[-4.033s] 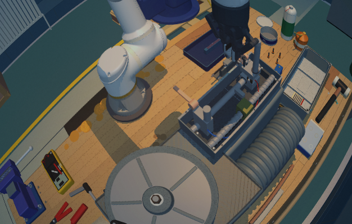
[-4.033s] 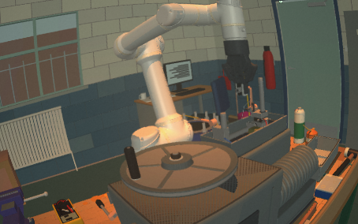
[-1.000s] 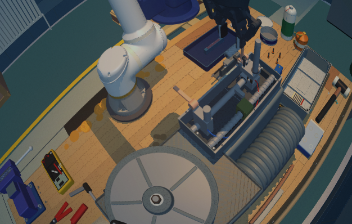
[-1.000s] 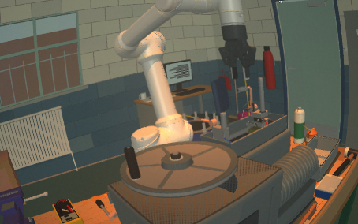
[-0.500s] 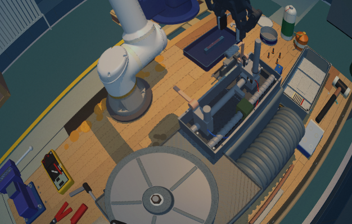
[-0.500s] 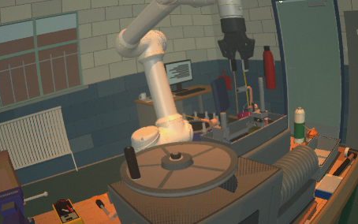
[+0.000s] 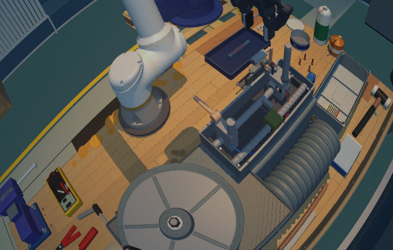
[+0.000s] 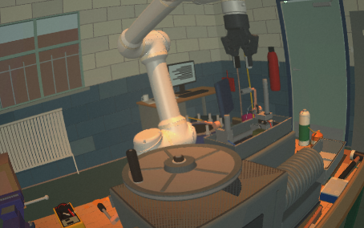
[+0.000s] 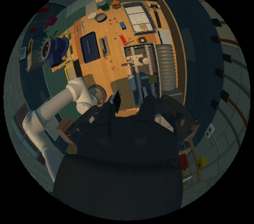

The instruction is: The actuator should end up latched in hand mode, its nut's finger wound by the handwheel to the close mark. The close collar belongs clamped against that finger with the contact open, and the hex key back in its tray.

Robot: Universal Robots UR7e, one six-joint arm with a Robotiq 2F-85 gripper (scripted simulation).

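The hex key (image 7: 239, 49) lies in its dark blue tray (image 7: 236, 53) on the bench, below my gripper (image 7: 259, 19), which hangs high above the tray's far edge, open and holding nothing. Right of the tray stands the actuator's open grey housing (image 7: 258, 121) with its threaded screw (image 7: 283, 108), the green nut (image 7: 272, 120), a grey rod carrying collars (image 7: 276, 84) and a tall upright lever post (image 7: 286, 62). The large grey handwheel (image 7: 180, 209) lies at the near end, its black knob (image 8: 134, 165) on the rim. The wrist camera looks down on the housing (image 9: 141, 68) from far up.
The ribbed motor casing (image 7: 303, 160) lies beside the housing, and an open grey box (image 7: 341, 88) behind it. A tin (image 7: 299, 39), a gas bottle (image 7: 322, 24), screws (image 7: 306, 62) and a mallet (image 7: 370, 109) sit at the far end; a vise (image 7: 18, 212), multimeter (image 7: 63, 191) and pliers (image 7: 76, 238) near.
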